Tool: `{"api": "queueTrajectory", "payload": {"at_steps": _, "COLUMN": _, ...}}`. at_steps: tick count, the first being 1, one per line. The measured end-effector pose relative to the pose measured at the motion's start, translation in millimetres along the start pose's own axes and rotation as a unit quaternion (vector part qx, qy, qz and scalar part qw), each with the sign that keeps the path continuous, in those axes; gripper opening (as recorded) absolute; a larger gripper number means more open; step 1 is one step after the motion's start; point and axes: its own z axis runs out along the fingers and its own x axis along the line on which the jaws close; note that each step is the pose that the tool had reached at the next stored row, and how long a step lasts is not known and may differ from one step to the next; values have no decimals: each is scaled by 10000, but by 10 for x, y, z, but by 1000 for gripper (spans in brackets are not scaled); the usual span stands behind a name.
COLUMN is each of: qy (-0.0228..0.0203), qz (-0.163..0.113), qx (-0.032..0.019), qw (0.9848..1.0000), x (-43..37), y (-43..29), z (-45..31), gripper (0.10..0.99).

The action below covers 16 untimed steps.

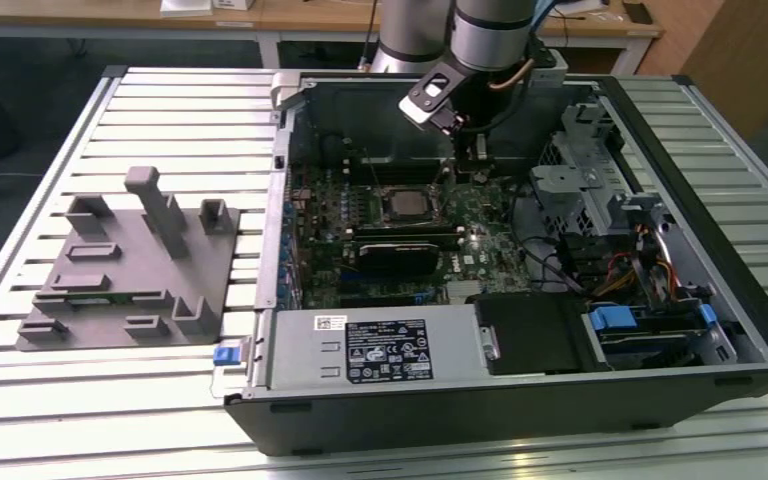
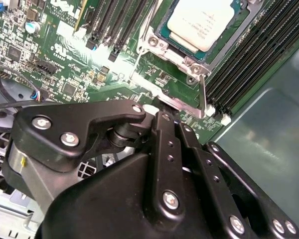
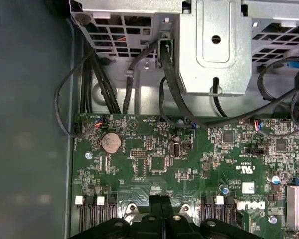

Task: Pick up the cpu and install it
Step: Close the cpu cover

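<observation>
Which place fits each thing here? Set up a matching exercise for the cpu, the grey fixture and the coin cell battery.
Things:
1. cpu
2. grey fixture
3. coin cell battery

Places:
A. on the slatted table, outside the computer case
B. flat on the green board, near the black cables
C. lying in the socket frame

Pairs: 1-C, 2-A, 3-B

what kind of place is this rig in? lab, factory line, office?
Looks like a robotics lab or test bench, not a production line: an open computer case lies on a slatted metal table, a grey fixture sits beside it, and wooden desks stand behind.
</observation>
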Motion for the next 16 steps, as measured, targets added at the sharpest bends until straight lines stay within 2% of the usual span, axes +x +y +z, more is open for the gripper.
{"api": "queueTrajectory", "payload": {"at_steps": 16, "qy": 0, "qz": 0, "qx": 0, "qw": 10000, "x": 1, "y": -137, "z": 7, "gripper": 106}}
